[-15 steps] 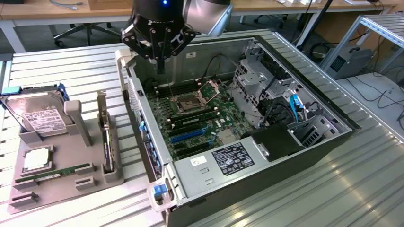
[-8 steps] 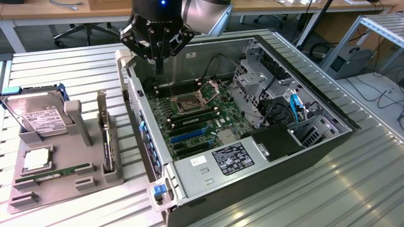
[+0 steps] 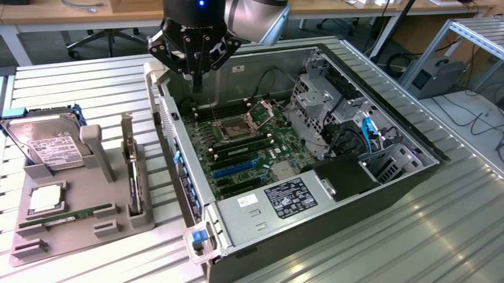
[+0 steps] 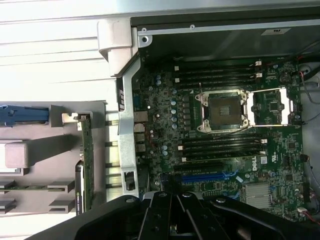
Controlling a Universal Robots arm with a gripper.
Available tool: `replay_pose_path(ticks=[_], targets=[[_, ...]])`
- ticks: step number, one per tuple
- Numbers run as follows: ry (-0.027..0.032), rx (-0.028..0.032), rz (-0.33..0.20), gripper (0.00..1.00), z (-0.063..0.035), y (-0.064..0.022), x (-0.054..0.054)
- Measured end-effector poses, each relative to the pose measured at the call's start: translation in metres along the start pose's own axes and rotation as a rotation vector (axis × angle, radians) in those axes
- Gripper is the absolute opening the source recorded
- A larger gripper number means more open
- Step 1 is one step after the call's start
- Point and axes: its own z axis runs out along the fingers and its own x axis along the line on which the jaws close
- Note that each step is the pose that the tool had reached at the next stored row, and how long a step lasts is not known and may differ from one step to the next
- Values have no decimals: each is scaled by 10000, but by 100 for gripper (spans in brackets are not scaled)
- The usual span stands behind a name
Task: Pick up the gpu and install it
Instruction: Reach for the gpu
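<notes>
end effector (image 3: 197, 87) closed | gpu (image 3: 132, 174) upright in holder (image 3: 75, 239) | motherboard (image 4: 220, 150): Dell

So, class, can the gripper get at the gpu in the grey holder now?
Probably yes: the gpu stands on edge with its top edge bare; the shut gripper hangs over the case beside it.

Closed hand (image 4: 173, 207), motherboard (image 4: 220, 150), gpu (image 4: 88, 160) upright in holder (image 4: 52, 145)
</notes>
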Motion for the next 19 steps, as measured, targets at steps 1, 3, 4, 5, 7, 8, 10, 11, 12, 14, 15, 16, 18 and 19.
replay_pose_path(ticks=[1,3,4,5,7,8,10,11,12,14,15,16,18,19], targets=[[0,0,0,11,0,0,3],[0,1,0,11,-1,-1,11],[0,0,0,11,0,-1,14],[0,0,0,11,-1,-1,17],[0,1,0,11,-1,-2,24],[0,1,0,11,-1,-2,28],[0,0,0,11,-1,-3,36],[0,0,0,11,-1,-3,40],[0,0,0,11,-1,-3,44],[0,1,0,11,-2,-4,52],[0,0,0,11,-2,-4,56],[0,1,0,11,-2,-5,59],[0,1,0,11,-2,-5,70],[0,0,0,11,-2,-6,75]])
